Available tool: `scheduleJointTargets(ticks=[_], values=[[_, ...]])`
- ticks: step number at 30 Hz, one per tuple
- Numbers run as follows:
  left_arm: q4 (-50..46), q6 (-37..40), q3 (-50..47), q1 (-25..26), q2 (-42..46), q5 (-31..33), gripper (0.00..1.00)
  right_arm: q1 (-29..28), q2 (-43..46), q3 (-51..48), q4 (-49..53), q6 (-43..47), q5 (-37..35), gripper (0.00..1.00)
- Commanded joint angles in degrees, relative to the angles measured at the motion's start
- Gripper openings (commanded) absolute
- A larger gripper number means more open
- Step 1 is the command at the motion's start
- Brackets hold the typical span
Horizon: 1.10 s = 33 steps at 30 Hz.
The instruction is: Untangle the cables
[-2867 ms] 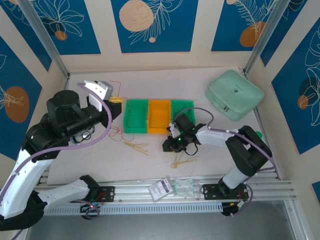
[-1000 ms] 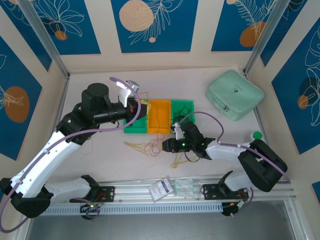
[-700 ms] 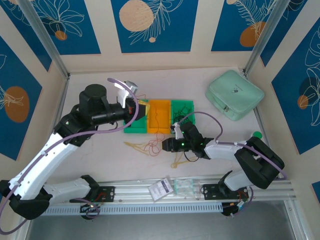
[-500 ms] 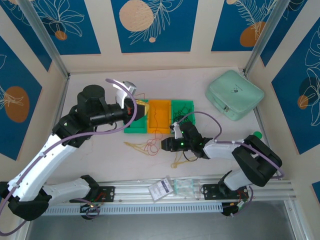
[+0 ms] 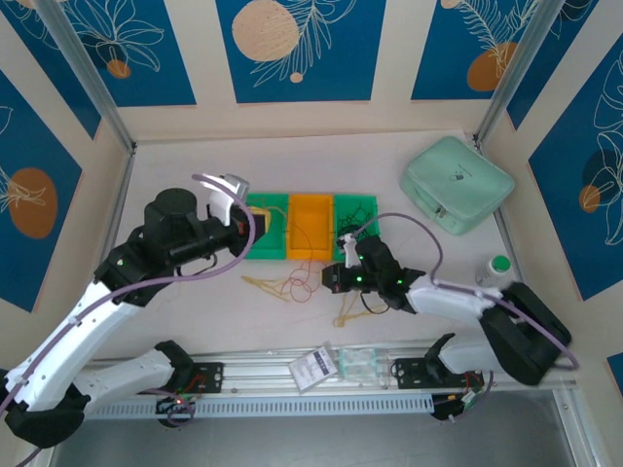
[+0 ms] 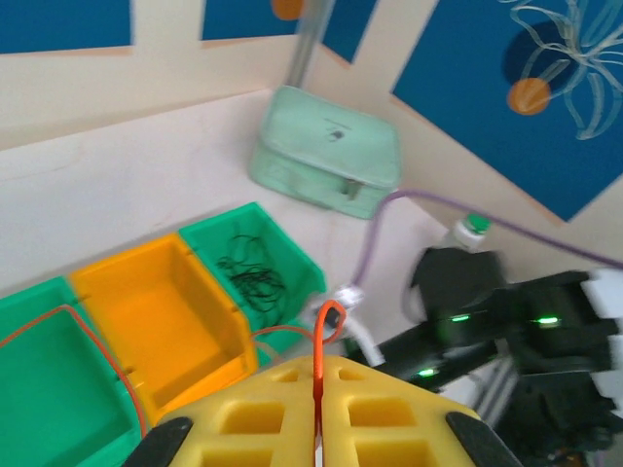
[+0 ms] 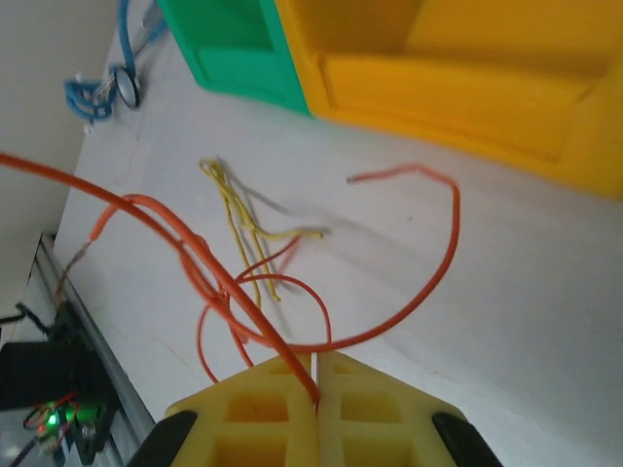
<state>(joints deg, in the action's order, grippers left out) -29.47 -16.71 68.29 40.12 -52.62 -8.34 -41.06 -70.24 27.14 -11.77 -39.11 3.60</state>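
While the left end effector (image 6: 316, 377) and right end effector (image 7: 316, 377) pinch the knotted red cables (image 7: 216, 285), black cables (image 6: 251, 277) lie in a green bin (image 6: 304, 275); yellow cables (image 7: 243, 219) litter the tabletop (image 7: 545, 292).

Table (image 5: 185, 161) is lying open at upper left; bins (image 5: 311, 198), pouch (image 5: 456, 183) and cables (image 5: 265, 285) are crowding centre and upper right.
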Motion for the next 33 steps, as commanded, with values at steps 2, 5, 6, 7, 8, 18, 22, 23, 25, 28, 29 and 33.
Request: scheduleJointTargets(ticks=[2,5,6,7,8,18,22,23,25,28,29,33], values=[[-4.67,0.6,-2.41,-0.66,2.46,9.72,0.09,-0.3,14.52,2.67,21.72,6.01,-14.3,0.0],[-6.88,0.94,-3.06,-0.66,3.55,13.09,0.09,0.31,25.38,4.4,31.01,7.67,-19.91,0.0],[-7.88,1.2,-2.84,-0.68,3.81,14.27,0.09,0.69,28.71,5.18,33.7,8.12,-21.41,0.0],[-8.87,1.37,-2.72,-0.68,4.12,15.35,0.09,0.97,31.61,5.98,36.28,8.42,-22.9,0.0],[-9.61,1.5,-2.63,-0.68,4.32,16.31,0.09,1.31,34.23,6.75,38.31,8.64,-24.44,0.0],[-17.55,2.19,-1.62,-0.84,5.95,26.11,0.09,7.59,40.46,15.22,55.23,9.51,-41.06,0.0],[-19.24,2.33,-1.71,-1.1,5.96,28.15,0.09,14.47,39.06,16.05,56.31,10.69,-38.53,0.0],[-19.59,2.46,-1.6,-1.25,5.96,28.61,0.09,16.09,39.04,16.02,56.01,10.79,-37.43,0.0],[-20.46,2.5,-1.42,-1.51,5.95,29.8,0.09,19.72,39.12,15.97,56.05,10.63,-36.24,0.0],[-21.15,2.84,-1.12,-1.77,6.03,30.21,0.09,25.09,39.69,15.73,55.46,10.61,-31.75,0.0],[-21.15,2.92,-1.13,-1.88,6.03,30.22,0.09,26.52,39.86,15.65,55.16,10.69,-30.75,0.0],[-23.51,3.24,-0.03,-2.17,5.61,33.65,0.09,32.51,40.42,15.34,54.69,10.98,-29.46,0.0]])
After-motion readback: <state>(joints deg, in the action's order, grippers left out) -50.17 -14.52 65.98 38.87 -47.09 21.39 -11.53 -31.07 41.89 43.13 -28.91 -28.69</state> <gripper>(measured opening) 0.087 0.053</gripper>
